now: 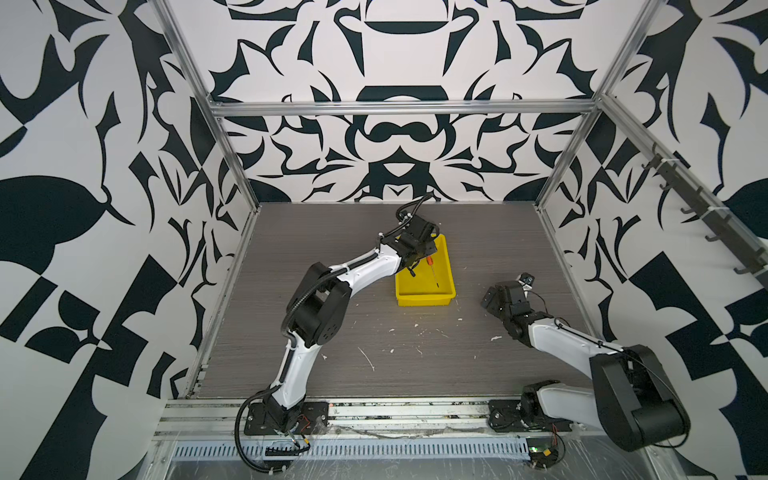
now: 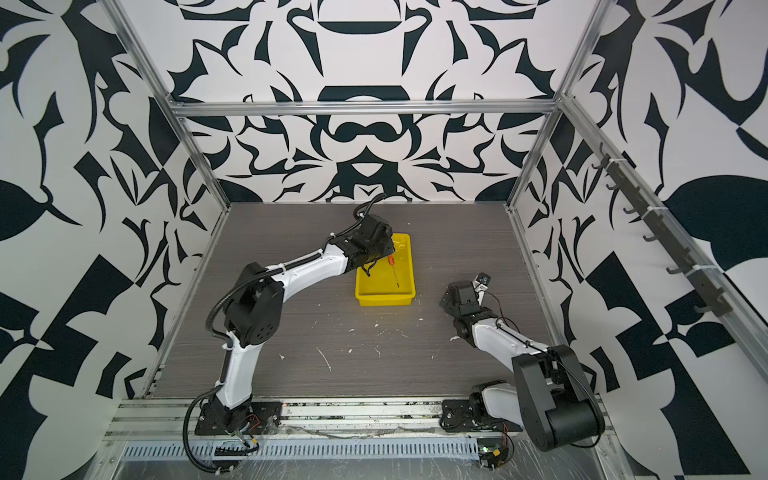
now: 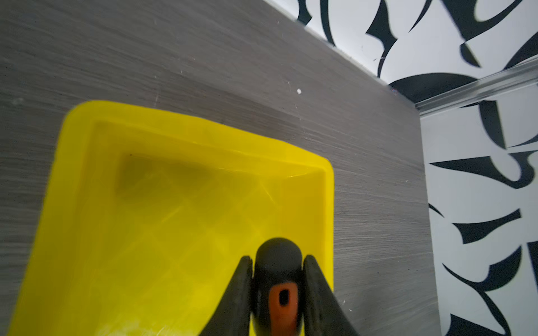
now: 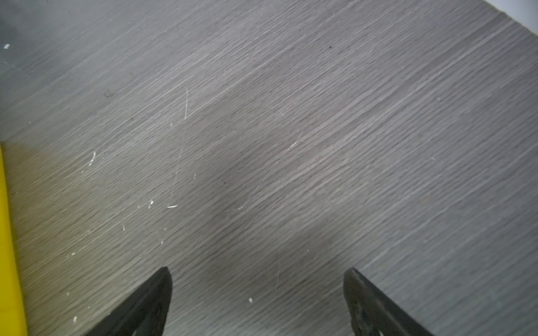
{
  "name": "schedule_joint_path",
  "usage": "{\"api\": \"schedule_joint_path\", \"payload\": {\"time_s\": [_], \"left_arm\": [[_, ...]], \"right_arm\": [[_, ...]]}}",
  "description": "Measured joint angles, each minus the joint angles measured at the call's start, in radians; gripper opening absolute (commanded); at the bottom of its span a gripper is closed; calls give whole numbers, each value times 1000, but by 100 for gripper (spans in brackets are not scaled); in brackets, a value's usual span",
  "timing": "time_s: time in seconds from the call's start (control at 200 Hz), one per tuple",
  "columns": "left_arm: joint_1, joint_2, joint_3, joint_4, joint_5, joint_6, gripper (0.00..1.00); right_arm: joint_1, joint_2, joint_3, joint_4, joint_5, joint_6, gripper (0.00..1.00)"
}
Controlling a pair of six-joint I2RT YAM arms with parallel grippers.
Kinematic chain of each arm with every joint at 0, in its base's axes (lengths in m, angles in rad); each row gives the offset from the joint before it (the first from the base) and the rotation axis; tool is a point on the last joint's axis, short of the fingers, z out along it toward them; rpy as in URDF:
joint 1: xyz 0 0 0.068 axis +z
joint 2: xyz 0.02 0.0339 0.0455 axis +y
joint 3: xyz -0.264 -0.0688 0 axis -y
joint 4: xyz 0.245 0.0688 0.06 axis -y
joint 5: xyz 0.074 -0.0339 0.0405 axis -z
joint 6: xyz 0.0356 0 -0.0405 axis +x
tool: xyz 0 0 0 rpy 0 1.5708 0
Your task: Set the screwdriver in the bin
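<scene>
Release looks like the step: our left gripper (image 3: 278, 259) is clamped on the screwdriver (image 1: 433, 272) handle, shaft pointing down into the bin (image 1: 426, 297). We should lower slightly, then part the jaws gently. Our right gripper (image 4: 258, 272) stands apart over the bench (image 4: 291, 116).

The grey wood-grain table (image 1: 291, 249) carries the bin (image 1: 426, 298), flat on it, just off centre toward one o'clock; white flecks (image 1: 496, 338) and a pale scratch (image 1: 366, 358) lie at the bin's five to seven o'clock.
</scene>
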Motion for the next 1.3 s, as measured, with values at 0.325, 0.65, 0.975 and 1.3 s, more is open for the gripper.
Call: {"api": "schedule_joint_path", "payload": {"time_s": [0.325,0.65,0.975,1.3], "left_arm": [[1,0,-40,-30,9,-18,42],[1,-12,-18,-68,7,31,67],[14,-452,-315,-49,-179,248,72],[393,-828,-814,-46,-239,369,84]], "right_arm": [[0,15,7,0,-3,1,95],[0,15,13,0,-3,2,95],[0,18,13,-1,-3,2,95],[13,18,13,-11,12,3,95]]}}
